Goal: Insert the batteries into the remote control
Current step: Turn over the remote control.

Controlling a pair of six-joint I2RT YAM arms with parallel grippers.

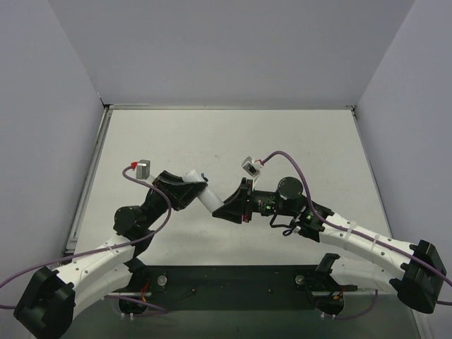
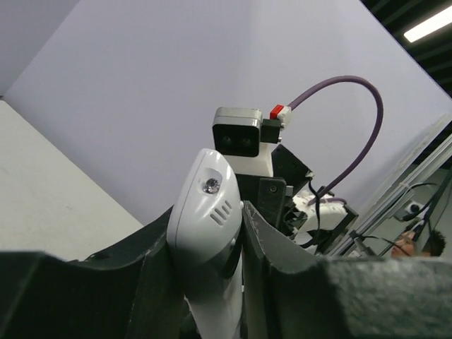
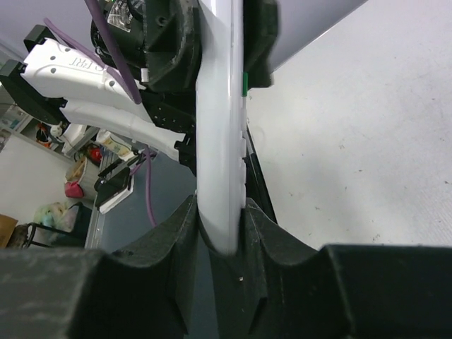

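The white remote control point(image 1: 203, 193) hangs above the table's middle, held between both arms. My left gripper point(image 1: 188, 188) is shut on its upper-left end; in the left wrist view the remote control point(image 2: 205, 205) stands up between the dark fingers of that gripper point(image 2: 208, 244), its rounded tip with small slots showing. My right gripper point(image 1: 224, 207) is shut on the lower-right end; in the right wrist view the remote control point(image 3: 220, 141) appears edge-on between that gripper's point(image 3: 220, 227) fingers. A small bluish bit point(image 1: 204, 174) sits by the remote's upper edge; I cannot tell whether it is one of the batteries.
The pale table point(image 1: 282, 141) is walled on three sides, with a metal rail point(image 1: 88, 191) along its left edge. A dark strip point(image 1: 233, 279) with the arm bases runs along the near edge. The right arm's wrist camera point(image 2: 238, 134) stands just behind the remote.
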